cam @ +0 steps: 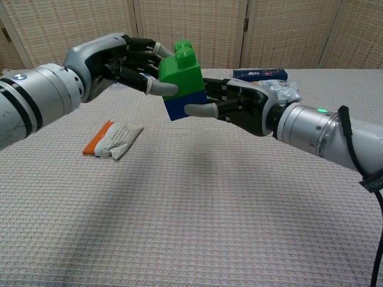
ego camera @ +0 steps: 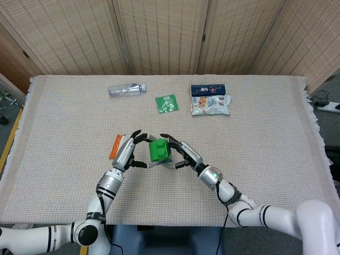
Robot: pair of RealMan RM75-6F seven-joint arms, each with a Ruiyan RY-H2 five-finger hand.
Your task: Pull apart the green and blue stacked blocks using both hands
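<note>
A green block [cam: 181, 69] sits stacked on a blue block [cam: 179, 106], and the pair is held in the air above the table, tilted. My left hand [cam: 122, 63] grips the green block from the left. My right hand [cam: 234, 106] has its fingers on the blue block's right side, with its thumb across the front of it. In the head view the green block [ego camera: 159, 150] shows between the left hand [ego camera: 129, 151] and the right hand [ego camera: 183, 154]; the blue block is mostly hidden there.
An orange-and-white packet [cam: 112, 137] lies on the cloth below my left hand. Further back lie a plastic bottle [ego camera: 126, 89], a green packet [ego camera: 167, 103], a dark blue box [ego camera: 208, 89] and a snack bag [ego camera: 211, 105].
</note>
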